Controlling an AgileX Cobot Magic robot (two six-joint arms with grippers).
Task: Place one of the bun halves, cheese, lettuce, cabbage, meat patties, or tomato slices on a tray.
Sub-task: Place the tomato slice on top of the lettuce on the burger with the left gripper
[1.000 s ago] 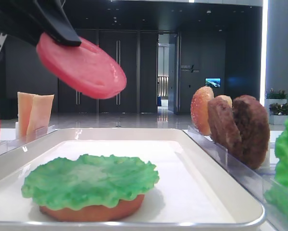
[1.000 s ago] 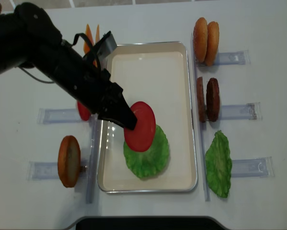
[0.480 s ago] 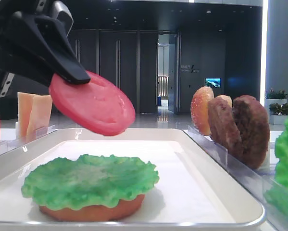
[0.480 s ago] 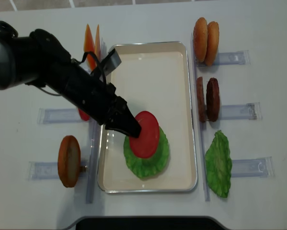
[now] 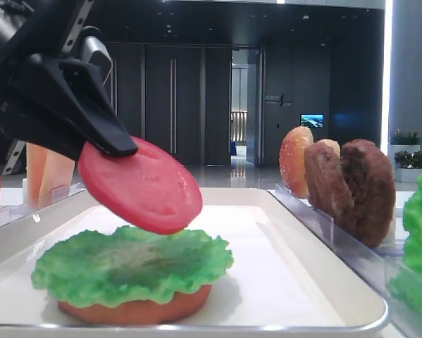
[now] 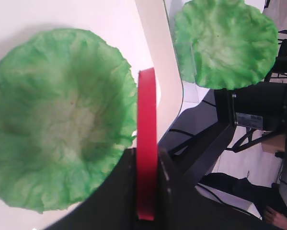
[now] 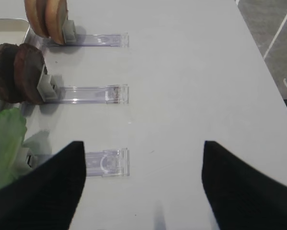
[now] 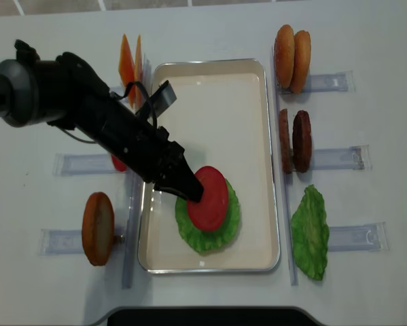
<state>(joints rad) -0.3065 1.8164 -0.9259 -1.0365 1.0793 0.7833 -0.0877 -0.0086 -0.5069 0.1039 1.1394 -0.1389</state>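
Left gripper (image 8: 189,192): clamped on the edge of one tomato slice (image 8: 208,198), disc tilted and held just above the lettuce (image 8: 204,231), not seen touching it. Directly beneath the claw: lettuce leaf lying on a bun half (image 5: 137,310), both on the white tray (image 8: 257,163). Behind the claw, off the tray: cheese slices (image 8: 127,61) upright in a rack, a second tomato slice (image 8: 117,161), another bun half (image 8: 98,228). Across the tray from the claw: bun halves (image 8: 291,49), meat patties (image 8: 295,140), a spare lettuce leaf (image 8: 310,232), each at a clear rack (image 8: 339,157). Right gripper (image 7: 141,187): jaws spread wide, holding nothing, over bare table (image 7: 191,72) beyond the racks.
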